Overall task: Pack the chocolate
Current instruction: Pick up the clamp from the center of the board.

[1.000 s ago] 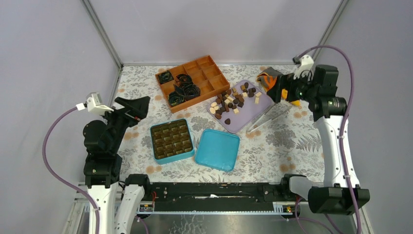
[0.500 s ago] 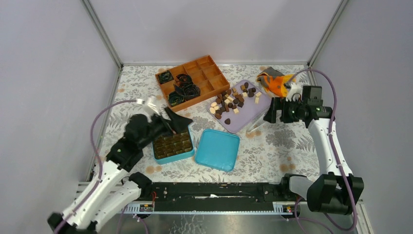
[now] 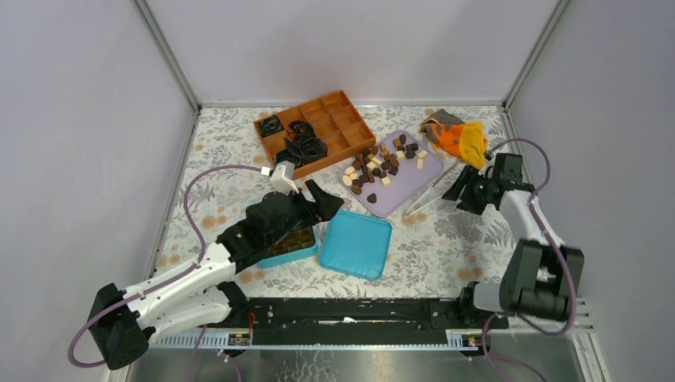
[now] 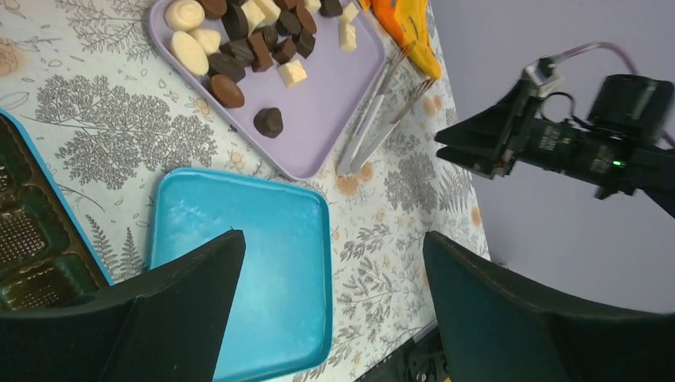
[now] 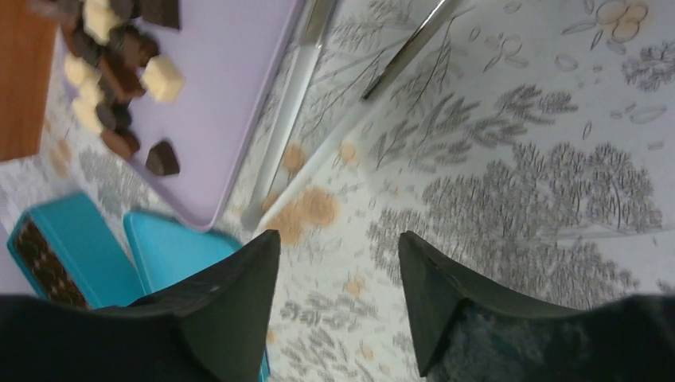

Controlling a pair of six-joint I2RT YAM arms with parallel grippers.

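Several chocolate pieces (image 3: 382,161), dark, mid brown and cream, lie on a lilac tray (image 3: 407,185); they also show in the left wrist view (image 4: 239,48) and the right wrist view (image 5: 119,64). A blue box (image 3: 296,253) with a brown insert is partly hidden under my left arm. Its blue lid (image 3: 356,243) lies to its right. My left gripper (image 3: 321,203) is open and empty, above the gap between box and lid (image 4: 334,247). My right gripper (image 3: 460,189) is open and empty, low over the table just right of the metal tweezers (image 3: 434,191), also seen in the right wrist view (image 5: 338,239).
A wooden compartment tray (image 3: 338,119) with black crinkled paper cups (image 3: 302,145) stands at the back. An orange cloth (image 3: 460,137) lies at the back right. The tweezers (image 4: 374,119) lie against the lilac tray's right edge.
My left arm has swung from the left side out over the blue box toward the lid. My right arm has dropped from near the orange cloth down toward the tweezers.
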